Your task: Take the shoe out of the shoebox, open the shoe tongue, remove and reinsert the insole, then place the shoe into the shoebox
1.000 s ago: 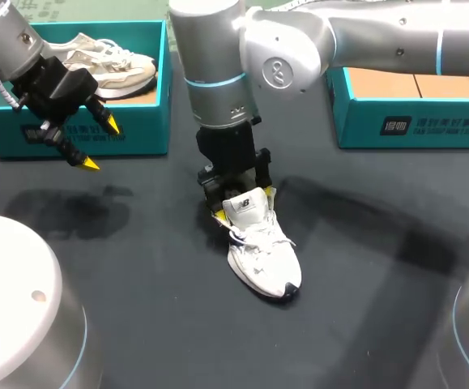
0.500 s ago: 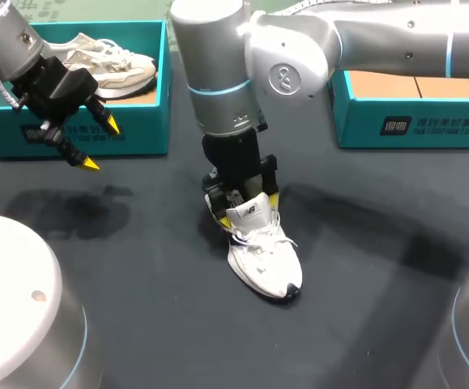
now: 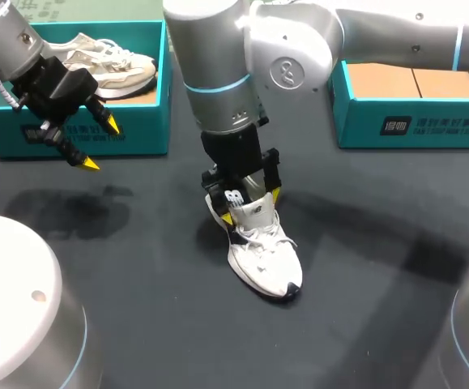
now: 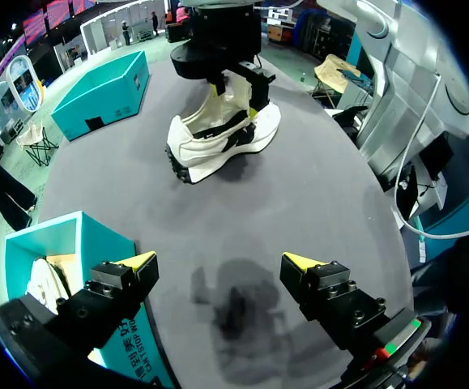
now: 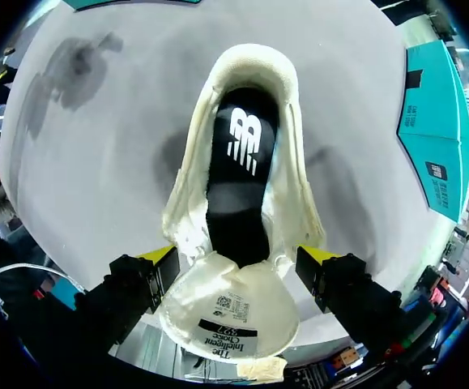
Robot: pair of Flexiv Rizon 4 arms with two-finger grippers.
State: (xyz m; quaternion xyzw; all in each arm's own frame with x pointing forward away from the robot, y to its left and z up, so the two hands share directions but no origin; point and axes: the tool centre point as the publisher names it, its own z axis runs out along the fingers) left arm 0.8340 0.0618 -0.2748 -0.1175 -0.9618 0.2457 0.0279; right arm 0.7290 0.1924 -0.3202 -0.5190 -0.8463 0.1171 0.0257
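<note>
White shoe (image 3: 262, 251) sits out of its shoebox (image 3: 137, 134) at mid-table (image 3: 137, 267), tongue (image 5: 230, 312) folded open between the right gripper's (image 3: 250, 207) spread, unclamped fingers, black insole (image 5: 238, 178) apparently awaiting removal, left gripper (image 3: 96, 144) hanging open by the far-left shoebox, bare tabletop all round.

Right claw (image 3: 251, 207) farther forward over the shoe (image 3: 264, 259); black insole (image 3: 233, 198) newly bare at heel

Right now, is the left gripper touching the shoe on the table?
Apart. Left wrist view shows bare table between the left gripper and the shoe ahead.
</note>
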